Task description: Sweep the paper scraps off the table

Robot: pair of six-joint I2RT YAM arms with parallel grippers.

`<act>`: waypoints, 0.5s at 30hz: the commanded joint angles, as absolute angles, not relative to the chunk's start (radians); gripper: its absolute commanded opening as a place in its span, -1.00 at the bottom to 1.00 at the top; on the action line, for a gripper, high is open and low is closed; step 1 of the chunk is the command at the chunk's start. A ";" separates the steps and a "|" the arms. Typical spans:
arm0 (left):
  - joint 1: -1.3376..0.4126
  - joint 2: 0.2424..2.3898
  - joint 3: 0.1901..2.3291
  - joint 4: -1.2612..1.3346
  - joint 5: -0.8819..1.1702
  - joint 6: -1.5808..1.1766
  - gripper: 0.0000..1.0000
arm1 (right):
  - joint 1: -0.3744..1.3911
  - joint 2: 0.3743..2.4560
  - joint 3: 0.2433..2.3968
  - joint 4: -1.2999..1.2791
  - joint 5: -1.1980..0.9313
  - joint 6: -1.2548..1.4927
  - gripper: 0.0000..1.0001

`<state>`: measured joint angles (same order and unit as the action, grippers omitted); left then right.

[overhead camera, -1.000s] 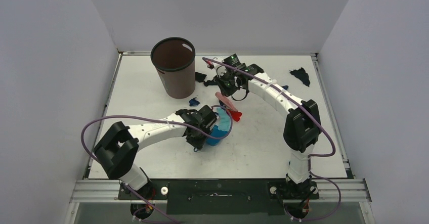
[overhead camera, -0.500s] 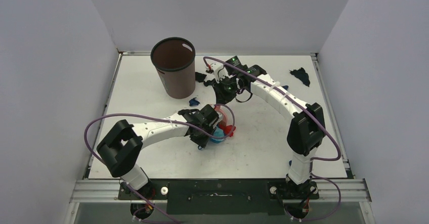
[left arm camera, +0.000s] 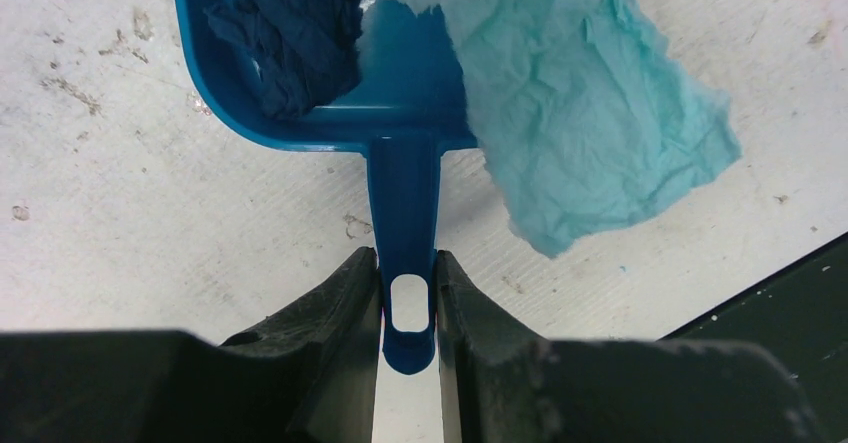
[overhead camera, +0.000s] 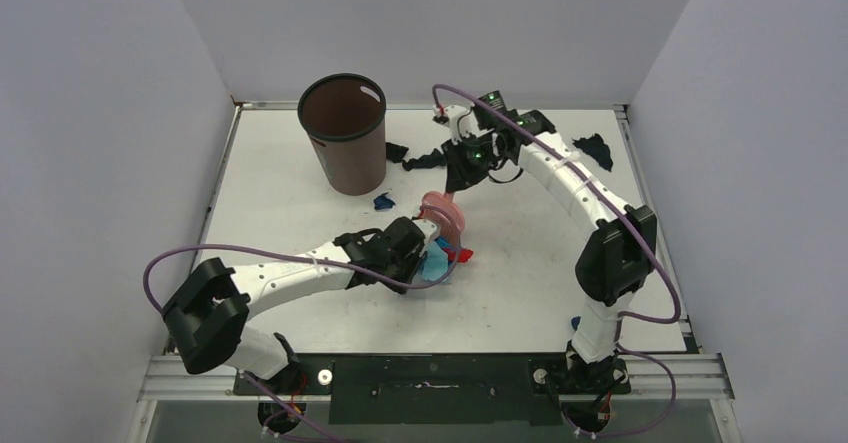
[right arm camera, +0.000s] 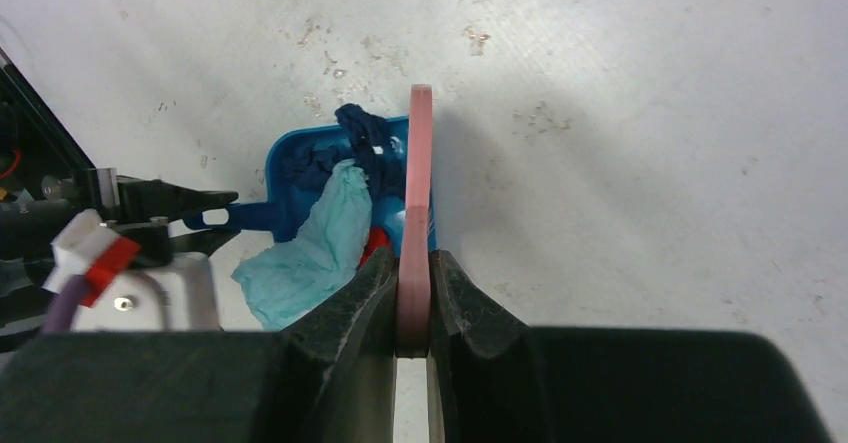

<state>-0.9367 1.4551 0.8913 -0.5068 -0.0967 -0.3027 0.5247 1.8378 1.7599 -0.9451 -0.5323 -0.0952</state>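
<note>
Flatness matters: the left gripper (left arm camera: 405,263), pinching the bright blue plastic dustpan (left arm camera: 404,188), should press it down while the right gripper (right arm camera: 413,263), clamping the pink hand brush (right arm camera: 418,163), draws dark crumpled paper scraps (overhead camera: 592,149) in.

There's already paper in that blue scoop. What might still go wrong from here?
The light blue paper hangs over the dustpan rim and may slide off if the pan tilts. The left gripper pinches only the end of the handle, so the pan might swivel. Loose paper scraps beside the bin and one at the far right lie spread out and might get missed.
</note>
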 commanded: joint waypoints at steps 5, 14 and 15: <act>-0.946 1.355 0.866 -0.353 -0.181 -0.295 -1.00 | 0.389 1.711 1.843 -1.015 -0.638 -0.155 -0.89; -0.946 1.340 0.857 -0.329 -0.171 -0.286 -1.00 | 0.267 1.661 1.916 -0.967 -0.754 -0.090 -0.89; -0.947 1.338 0.859 -0.333 -0.171 -0.284 -1.00 | 0.254 1.659 1.925 -0.964 -0.761 -0.084 -0.89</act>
<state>-0.9447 1.3663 0.8532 -0.3893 -0.1604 -0.3008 0.3084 1.7046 1.8442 -1.0183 -0.6697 -0.1204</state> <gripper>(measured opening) 0.217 0.130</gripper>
